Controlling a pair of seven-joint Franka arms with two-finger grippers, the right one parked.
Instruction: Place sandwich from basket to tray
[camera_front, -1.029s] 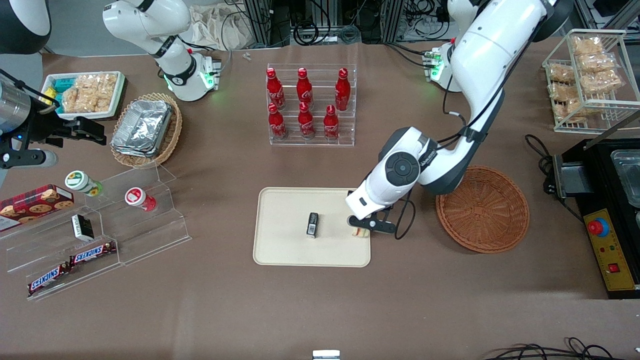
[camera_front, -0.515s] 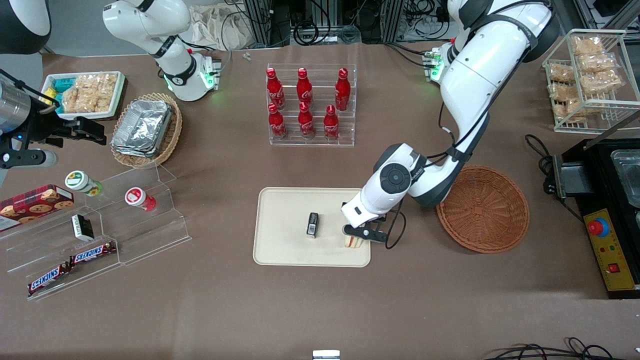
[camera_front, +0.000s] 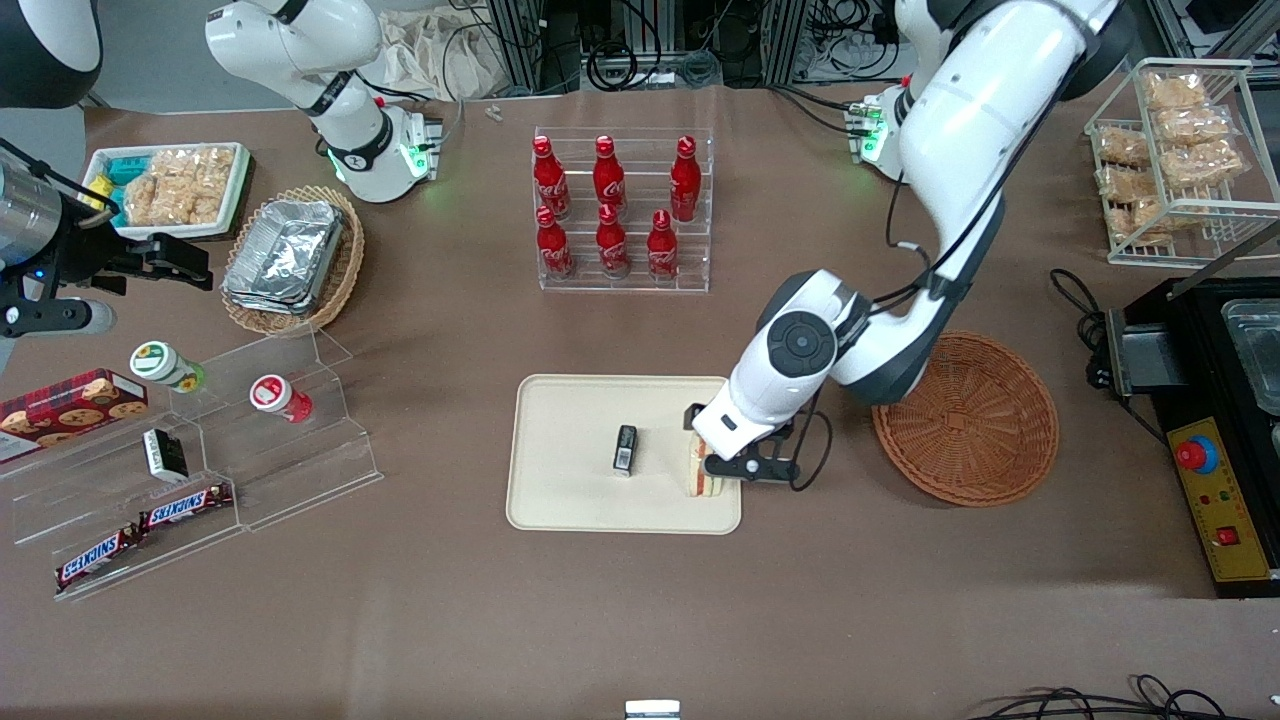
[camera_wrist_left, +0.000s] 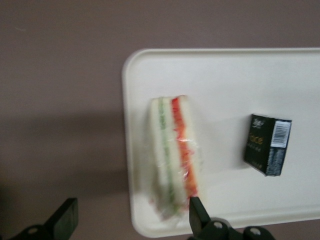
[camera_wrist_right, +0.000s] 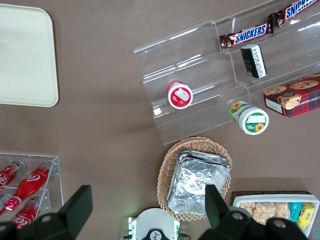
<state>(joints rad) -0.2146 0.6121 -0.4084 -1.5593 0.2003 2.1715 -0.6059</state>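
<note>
The sandwich (camera_front: 694, 472) lies on the cream tray (camera_front: 570, 440), at the tray's end toward the working arm, its red and green filling facing up; it also shows in the left wrist view (camera_wrist_left: 175, 155). My left gripper (camera_front: 738, 466) is open and empty just above it, with the fingers spread wide either side of the sandwich's end (camera_wrist_left: 131, 217). The tray (camera_wrist_left: 225, 75) fills much of the wrist view. The reddish-brown basket (camera_front: 965, 418) stands empty beside the tray, toward the working arm's end.
A small black box (camera_front: 625, 448) lies mid-tray (camera_wrist_left: 267, 144). A rack of red bottles (camera_front: 622, 210) stands farther from the camera. A clear stepped shelf (camera_front: 200, 450) with snacks and a tan basket of foil containers (camera_front: 290, 258) lie toward the parked arm's end.
The gripper carried the sandwich down onto the tray, then opened and let it go. The sandwich now rests on the tray and the wrist has risen a little.
</note>
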